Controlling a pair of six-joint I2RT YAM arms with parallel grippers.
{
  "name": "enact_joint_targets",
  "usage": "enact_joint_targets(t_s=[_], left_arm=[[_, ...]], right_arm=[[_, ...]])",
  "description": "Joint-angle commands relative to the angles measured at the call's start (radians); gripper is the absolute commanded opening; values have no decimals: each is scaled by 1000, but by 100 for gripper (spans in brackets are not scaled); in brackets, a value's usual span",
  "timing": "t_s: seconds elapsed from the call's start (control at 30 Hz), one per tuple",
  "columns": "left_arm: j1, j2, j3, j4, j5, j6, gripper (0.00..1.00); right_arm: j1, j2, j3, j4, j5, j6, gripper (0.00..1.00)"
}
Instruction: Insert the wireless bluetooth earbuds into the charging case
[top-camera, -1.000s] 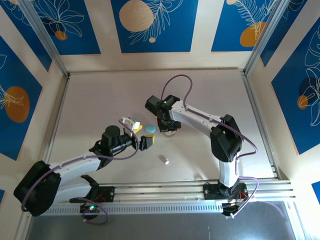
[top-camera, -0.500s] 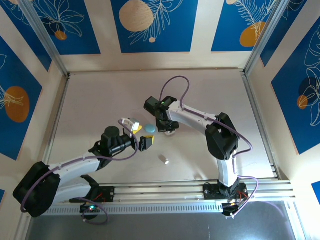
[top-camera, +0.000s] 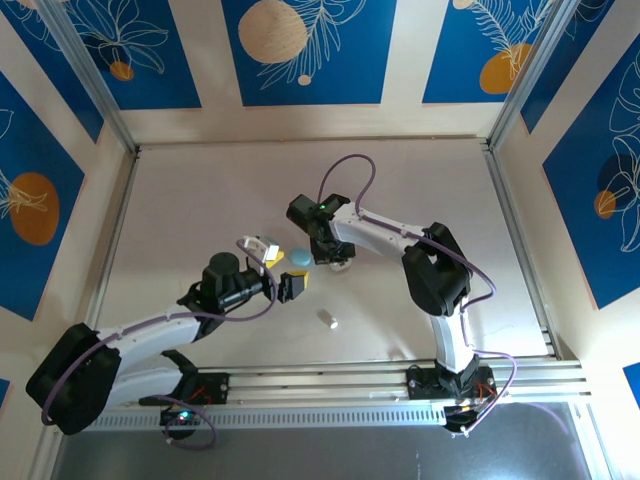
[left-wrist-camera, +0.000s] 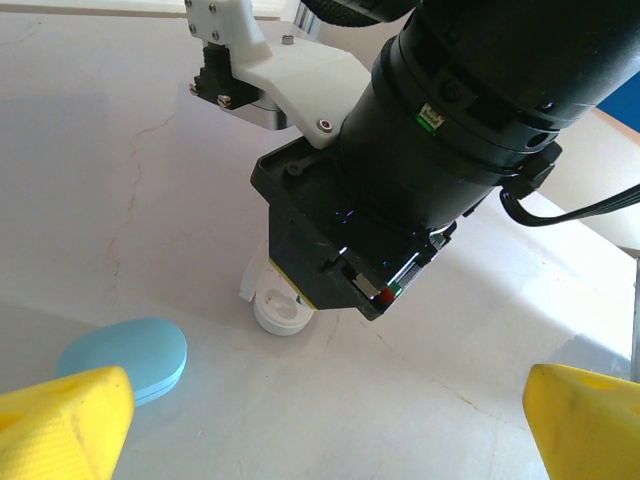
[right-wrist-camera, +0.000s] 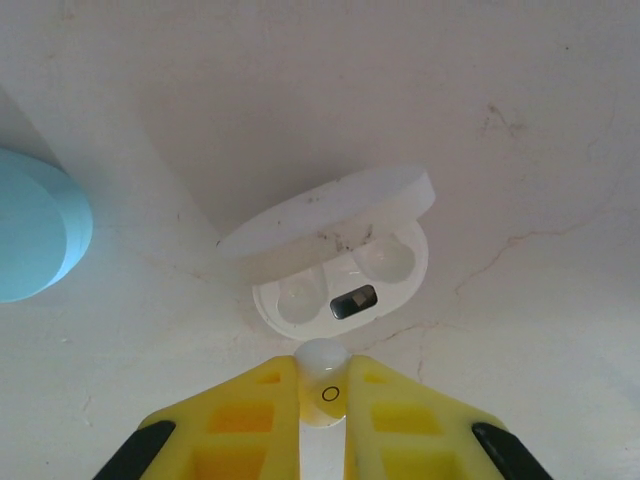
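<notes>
**A:** Where is the piece we're placing?

**B:** The right gripper is pinching a white earbud between its yellow fingertips, low over the worktop.

**A:** And its target?

**B:** The white charging case lies open straight ahead of those fingertips. Its front rim is just beside the earbud, though I can't tell whether they touch. The lid stands up on the side away from the gripper, so the open side faces the approach.

**A:** Which way does the case run?

**B:** Its long axis runs across the gripper's line, a little tilted, with two wells side by side. Both look empty. In the wrist view, the left well sits closest to the earbud and the right well is a bit farther on. I'd judge a short push forward and down reaches the closer one.

**A:** What about the other arm?

**B:** The left gripper is spread wide and holds nothing. A closed light blue case lies between the two grippers. The right arm is clearly nearer the open case.

**A:** Anything else?

**B:** A loose earbud, white, lies on the worktop on the near side, apart from both cases.
</notes>
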Motion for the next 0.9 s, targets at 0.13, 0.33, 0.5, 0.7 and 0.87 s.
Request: enact_joint_targets(t_s=[0.13, 0.33, 0.5, 0.7, 0.87], left_arm=[[8, -17, -3, 21, 6, -8, 100], [9, -19, -4, 21, 6, -10, 100], [8, -19, -4, 20, 6, -10, 100], [8, -18, -4, 20, 6, -10, 100], [9, -17, -4, 22, 7, -11, 100]], right_arm=[[-8, 27, 15, 11, -3, 1, 13], [-13, 36, 3, 21, -5, 1, 13], [-16, 40, -5, 34, -6, -1, 13], [-20, 48, -10, 39, -9, -3, 13], [-19, 50, -21, 45, -13, -1, 13]])
